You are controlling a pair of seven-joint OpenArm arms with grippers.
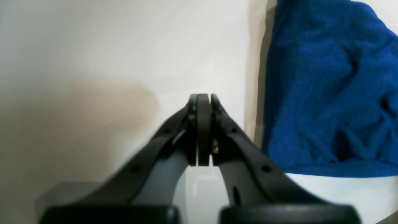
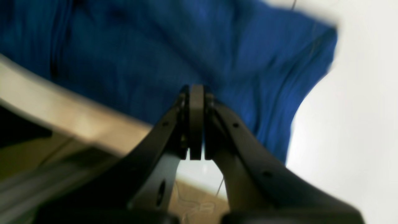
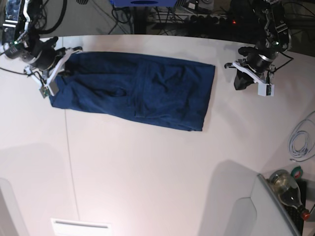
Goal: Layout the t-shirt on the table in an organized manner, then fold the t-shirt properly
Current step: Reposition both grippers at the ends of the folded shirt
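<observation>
Both grippers are clenched on nothing: left gripper (image 1: 203,97) just beside the t-shirt (image 3: 142,91), right gripper (image 2: 196,88) over its other end. Lying on the surface (image 3: 157,172), it looks soft, light; you'd best pinch corners.

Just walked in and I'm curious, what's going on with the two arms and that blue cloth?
A two-armed robot is working on a dark blue t-shirt that lies as a long folded band across the far part of the white table. The right hand is shut and sits over one end of the shirt, by the table's edge. The left hand is also shut, holds nothing, and sits over bare table just beside the other end.
</observation>
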